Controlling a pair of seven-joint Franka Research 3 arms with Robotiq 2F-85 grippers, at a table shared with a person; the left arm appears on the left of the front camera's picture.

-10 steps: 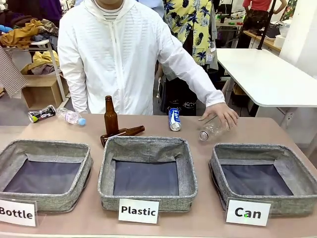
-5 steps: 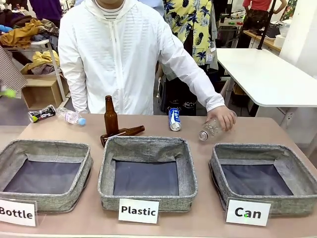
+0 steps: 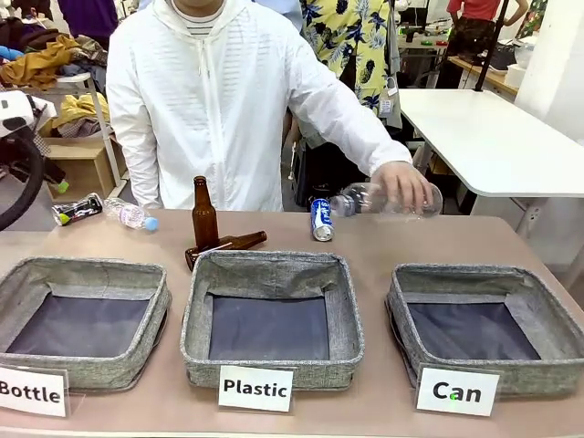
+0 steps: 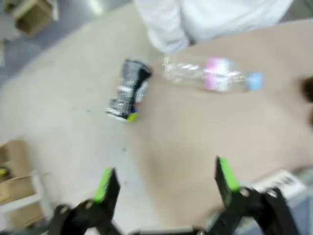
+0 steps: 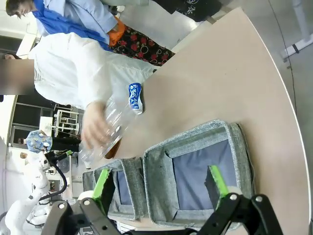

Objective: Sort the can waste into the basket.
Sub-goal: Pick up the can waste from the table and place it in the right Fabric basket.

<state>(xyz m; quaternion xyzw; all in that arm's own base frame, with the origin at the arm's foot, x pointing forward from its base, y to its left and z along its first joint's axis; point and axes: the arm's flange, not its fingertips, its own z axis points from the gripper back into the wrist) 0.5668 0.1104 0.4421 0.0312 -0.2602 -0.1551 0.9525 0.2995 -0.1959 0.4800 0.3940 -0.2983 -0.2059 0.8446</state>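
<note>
Nearest, at the bottom edge of the left wrist view, the left claw (image 4: 164,171): green-padded fingers spread wide, nothing between them, blurred bench (image 4: 195,127) beyond. At the bottom of the right wrist view, the right claw (image 5: 157,176), likewise spread wide and holding nothing, poised short of the basket (image 5: 195,134). Lower right of the front view, that same basket: shallow, grey fabric, dark blue-grey bottom, a white card (image 3: 456,391) reading "Can" at its near wall. To its left, the Plastic basket (image 3: 274,266) at lower centre and the Bottle basket (image 3: 87,272) at lower left. Past the Plastic basket, just above centre frame, the blue and white can (image 3: 320,220) on the bench, small, printed lettering down its side, well apart from the basket. Left of it, two brown bottles, one upright (image 3: 203,214), one lying (image 3: 228,245). At the bench's far left, the black can (image 3: 77,209) on its side, pale print on dark metal, just beside a clear capped bottle (image 3: 130,215). Farthest, a person in a white jacket, one hand (image 3: 401,185) holding a clear bottle (image 3: 360,199) level above the bench, right of the blue and white can.
</note>
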